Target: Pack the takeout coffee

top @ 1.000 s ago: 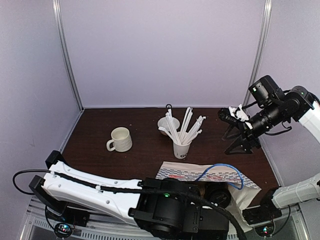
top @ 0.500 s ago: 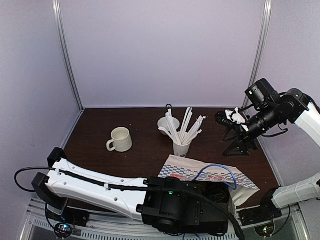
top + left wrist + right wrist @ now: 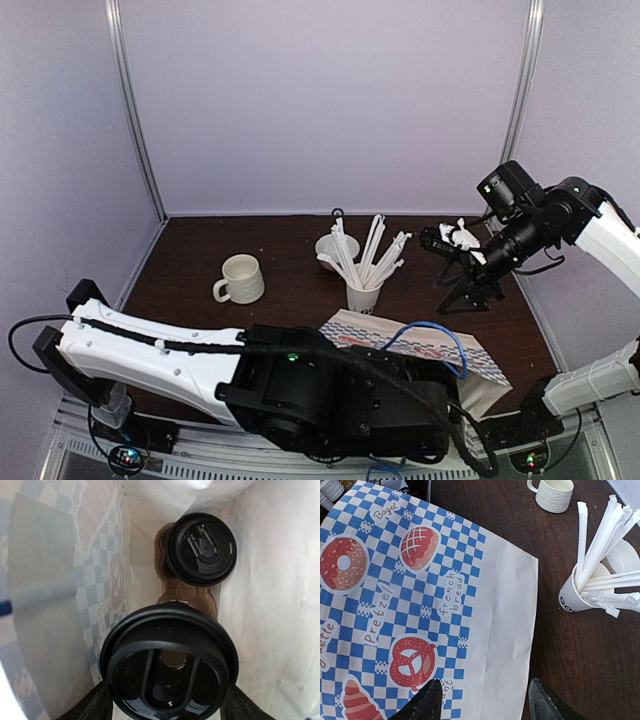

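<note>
Holding a lidded cup (image 3: 169, 665) inside the paper bag (image 3: 272, 605), left gripper (image 3: 167, 707) clamped on it, second cup (image 3: 201, 549) just beyond, right gripper (image 3: 487, 702) part open behind the bag.

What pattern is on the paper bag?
The bag has blue-and-white checks with pastry pictures; right wrist view shows it best.

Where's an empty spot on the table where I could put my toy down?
Bare wood lies between the mug and the stirrer cup, and in the far left corner behind the mug. The near edge is crowded: the paper bag and the left arm fill it.
</note>
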Action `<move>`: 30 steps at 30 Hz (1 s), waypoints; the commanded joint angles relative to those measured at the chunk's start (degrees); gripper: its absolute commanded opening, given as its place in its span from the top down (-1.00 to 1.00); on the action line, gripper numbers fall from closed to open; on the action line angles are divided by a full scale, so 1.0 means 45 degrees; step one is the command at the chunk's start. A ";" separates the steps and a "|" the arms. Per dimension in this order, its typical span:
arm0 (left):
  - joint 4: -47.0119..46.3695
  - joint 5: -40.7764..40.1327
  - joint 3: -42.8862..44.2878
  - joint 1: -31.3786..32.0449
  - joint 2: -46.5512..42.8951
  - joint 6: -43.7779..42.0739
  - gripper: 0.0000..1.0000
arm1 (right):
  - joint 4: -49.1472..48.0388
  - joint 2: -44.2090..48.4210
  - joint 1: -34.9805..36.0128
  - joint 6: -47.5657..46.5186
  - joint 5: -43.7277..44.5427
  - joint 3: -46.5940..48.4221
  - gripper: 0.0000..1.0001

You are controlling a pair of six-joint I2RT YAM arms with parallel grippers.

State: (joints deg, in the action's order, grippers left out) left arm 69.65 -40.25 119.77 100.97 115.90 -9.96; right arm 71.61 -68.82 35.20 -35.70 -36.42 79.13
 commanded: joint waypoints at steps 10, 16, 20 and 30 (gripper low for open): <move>-0.1395 0.0435 -0.1560 -0.0611 -0.0218 -0.0921 -0.30 | -0.0273 -0.0098 -0.0068 0.0122 -0.0109 -0.0178 -0.26; -0.2196 0.0871 -0.2068 -0.0779 -0.0339 -0.1404 -0.31 | -0.0337 -0.0185 -0.0068 0.0085 -0.0051 -0.0334 -0.26; -0.2620 0.1154 -0.2482 -0.0956 -0.0353 -0.1746 -0.31 | -0.0409 -0.0356 -0.0087 0.0102 -0.0126 -0.0380 -0.26; -0.2933 0.0828 -0.2911 -0.1327 -0.0186 -0.2133 -0.31 | -0.0406 -0.0483 -0.0078 0.0068 -0.0092 -0.0451 -0.25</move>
State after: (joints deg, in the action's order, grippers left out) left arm 59.16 -35.75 107.37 95.92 115.72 -18.26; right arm 70.67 -70.74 35.20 -35.59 -36.45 77.91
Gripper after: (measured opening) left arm 0.722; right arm 0.629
